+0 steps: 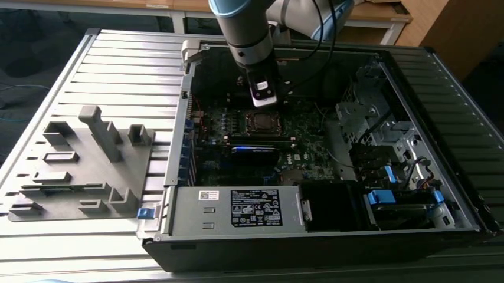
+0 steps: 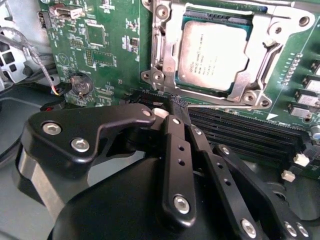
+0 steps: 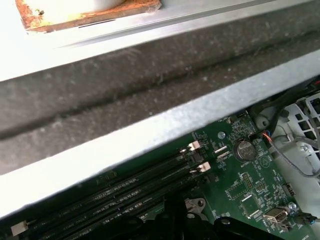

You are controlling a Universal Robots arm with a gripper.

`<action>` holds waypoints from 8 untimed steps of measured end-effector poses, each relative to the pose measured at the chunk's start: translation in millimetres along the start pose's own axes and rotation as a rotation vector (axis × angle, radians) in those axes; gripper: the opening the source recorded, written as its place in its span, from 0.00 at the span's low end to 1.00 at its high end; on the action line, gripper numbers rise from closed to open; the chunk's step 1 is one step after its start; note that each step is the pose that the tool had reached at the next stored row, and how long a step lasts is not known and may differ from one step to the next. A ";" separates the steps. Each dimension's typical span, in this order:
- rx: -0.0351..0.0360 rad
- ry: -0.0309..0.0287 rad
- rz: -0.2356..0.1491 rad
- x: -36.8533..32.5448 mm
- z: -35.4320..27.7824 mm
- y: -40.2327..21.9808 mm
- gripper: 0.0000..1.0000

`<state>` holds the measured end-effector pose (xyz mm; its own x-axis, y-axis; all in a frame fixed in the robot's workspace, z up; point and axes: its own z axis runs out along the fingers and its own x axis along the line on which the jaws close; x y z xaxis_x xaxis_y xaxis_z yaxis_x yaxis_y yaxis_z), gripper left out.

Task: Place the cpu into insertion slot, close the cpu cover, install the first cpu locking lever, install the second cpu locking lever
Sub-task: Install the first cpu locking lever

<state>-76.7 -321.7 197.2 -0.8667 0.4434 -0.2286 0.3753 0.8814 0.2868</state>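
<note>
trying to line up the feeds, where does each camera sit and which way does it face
Exterior view: off the arm, above, looking down into the open computer case; arm and pincer over the socket.
Second wrist view: on the wrist, facing the motherboard; black pincer in front, cpu inside the cpu cover.
First wrist view: on the wrist, facing the case wall.
Both wrist views share the coin battery.

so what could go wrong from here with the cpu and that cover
1. The gripper sits low over the motherboard, next to the memory slots; a slip could scrape them.
2. A thin locking lever lies between the fingertips and the cpu cover; a missed catch could let it spring.
3. The cpu appears seated under the cover; a sideways nudge might stress the socket.
</note>
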 end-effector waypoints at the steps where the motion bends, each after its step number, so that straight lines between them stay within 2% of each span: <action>1: -0.0005 0.0000 0.001 0.2 0.0 0.1 0.11; 8: -0.0025 -0.0012 0.016 1.2 0.3 1.0 0.11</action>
<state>-77.3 -320.2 196.9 -0.8600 0.4580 -0.2250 0.3887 0.8736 0.2928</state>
